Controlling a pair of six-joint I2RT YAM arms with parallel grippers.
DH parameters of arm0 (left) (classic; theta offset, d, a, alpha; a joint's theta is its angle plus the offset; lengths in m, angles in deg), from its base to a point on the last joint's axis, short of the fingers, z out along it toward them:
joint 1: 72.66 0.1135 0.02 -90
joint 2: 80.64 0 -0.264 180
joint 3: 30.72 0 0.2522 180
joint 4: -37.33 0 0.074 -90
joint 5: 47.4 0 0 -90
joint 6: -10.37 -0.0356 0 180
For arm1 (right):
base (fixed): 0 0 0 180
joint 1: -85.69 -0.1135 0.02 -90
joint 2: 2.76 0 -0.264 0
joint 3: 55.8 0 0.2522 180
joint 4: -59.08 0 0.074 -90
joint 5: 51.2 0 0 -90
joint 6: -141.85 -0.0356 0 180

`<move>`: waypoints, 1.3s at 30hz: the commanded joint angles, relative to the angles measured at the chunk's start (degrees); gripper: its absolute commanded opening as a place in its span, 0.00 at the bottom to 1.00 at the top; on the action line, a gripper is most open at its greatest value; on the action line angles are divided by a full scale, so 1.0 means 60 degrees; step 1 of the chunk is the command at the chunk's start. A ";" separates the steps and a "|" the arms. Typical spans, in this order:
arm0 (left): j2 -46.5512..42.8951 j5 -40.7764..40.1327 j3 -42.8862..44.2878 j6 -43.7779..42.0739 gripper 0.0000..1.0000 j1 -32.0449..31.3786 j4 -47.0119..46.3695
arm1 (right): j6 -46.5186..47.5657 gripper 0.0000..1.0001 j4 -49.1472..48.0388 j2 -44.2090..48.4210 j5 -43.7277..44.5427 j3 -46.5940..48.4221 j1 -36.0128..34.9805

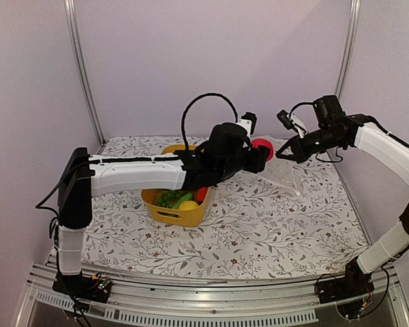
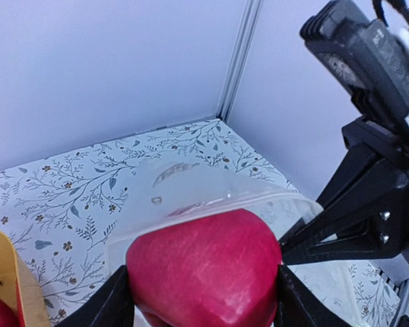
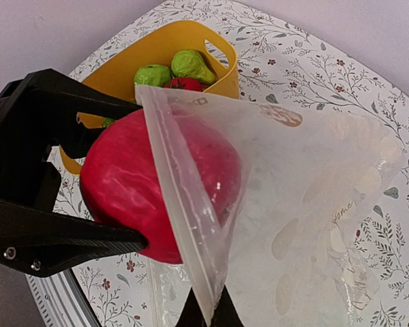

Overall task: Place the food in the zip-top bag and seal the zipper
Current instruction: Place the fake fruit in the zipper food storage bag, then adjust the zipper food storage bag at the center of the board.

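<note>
Now the left gripper (image 2: pixel 201 303) clamps a glossy red fruit (image 3: pixel 126 184); the right gripper (image 3: pixel 206 315) pinches the clear, crinkly zip-top bag (image 3: pixel 307 191) by its rim.

basket (image 1: pixel 180 216): half under left arm (image 1: pixel 136 174) | red fruit (image 3: pixel 123 177): partly behind bag (image 3: pixel 313 204)

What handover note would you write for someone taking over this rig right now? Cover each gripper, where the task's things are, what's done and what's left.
Left gripper: shut on a red toy fruit, held at the bag's mouth.
Right gripper: shut on the zip-top bag at its edge, holding it up.
Yellow basket: green, yellow and red food inside.
Done: no food visibly resting in the bag.
Left: release the red fruit inside, load the rest, press the zipper shut.
</note>
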 commanded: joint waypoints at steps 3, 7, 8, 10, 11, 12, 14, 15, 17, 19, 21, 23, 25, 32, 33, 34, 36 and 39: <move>0.0290 -0.0663 0.0424 0.0014 0.75 -0.0083 0.0653 | -0.0271 0.00 0.0109 0.0311 0.0310 0.0348 -0.0047; 0.0180 -0.0987 0.0548 -0.0975 0.86 -0.0287 0.0304 | -0.0380 0.00 0.0131 0.0226 0.0110 0.0456 -0.0022; 0.0171 -0.1053 0.0609 -0.1373 0.88 -0.0363 0.0214 | -0.0412 0.00 0.0132 0.0155 0.0047 0.0489 -0.0011; 0.0040 -0.1242 0.0663 -0.2050 0.92 -0.0535 -0.0006 | -0.0462 0.00 0.0138 0.0070 -0.0126 0.0559 0.0058; -0.0067 -0.1310 0.0616 -0.2361 0.93 -0.0611 -0.0163 | -0.0490 0.00 0.0151 0.0029 -0.0228 0.0595 0.0136; -0.0226 -0.1350 0.0513 -0.2643 0.93 -0.0691 -0.0355 | -0.0517 0.00 0.0165 -0.0051 -0.0309 0.0632 0.0203; -0.0663 -0.1384 0.0128 -0.3117 0.93 -0.0900 -0.0804 | -0.0516 0.00 0.0167 -0.0161 -0.0233 0.0694 0.0331; -0.0945 -0.1320 -0.0132 -0.3225 0.93 -0.0974 -0.1072 | -0.0488 0.00 0.0167 -0.0262 -0.0121 0.0731 0.0408; -0.1613 -0.1178 -0.0812 -0.3333 0.92 -0.1134 -0.1558 | -0.0425 0.00 0.0194 -0.0441 0.0166 0.0910 0.0609; -0.2325 -0.1068 -0.1746 -0.3280 0.91 -0.1253 -0.1895 | -0.0407 0.00 0.0256 -0.0686 0.0709 0.1310 0.0922; -0.3151 -0.1113 -0.2580 -0.2883 0.91 -0.1276 -0.1868 | -0.0358 0.00 0.0518 -0.0915 0.1456 0.2134 0.1454; -0.3811 -0.1163 -0.3368 -0.2568 0.90 -0.1245 -0.1576 | -0.0180 0.00 0.0795 -0.1190 0.2613 0.3092 0.1768; -0.4307 -0.1298 -0.4050 -0.2382 0.90 -0.1242 -0.1240 | 0.0270 0.00 0.0841 -0.1424 0.4046 0.3819 0.1907; -0.5241 -0.2550 -0.5504 -0.1604 0.89 -0.1137 0.0150 | 0.0320 0.00 -0.0058 -0.0740 0.4078 0.2822 0.1650; -0.5345 -0.2636 -0.5661 -0.1503 0.89 -0.1110 0.0343 | 0.0292 0.00 -0.0218 -0.0698 0.3815 0.2372 0.1467; -0.5434 -0.2717 -0.5783 -0.1369 0.89 -0.1062 0.0536 | 0.0283 0.00 -0.0401 -0.0677 0.3590 0.1907 0.1297; -0.5578 -0.2857 -0.5921 -0.1117 0.89 -0.0959 0.1222 | 0.0258 0.00 -0.0715 -0.0674 0.2951 0.1010 0.1058; -0.5774 -0.3119 -0.5994 -0.0615 0.89 -0.0742 0.2357 | -0.0004 0.00 -0.0949 -0.0820 0.2015 0.0518 0.1024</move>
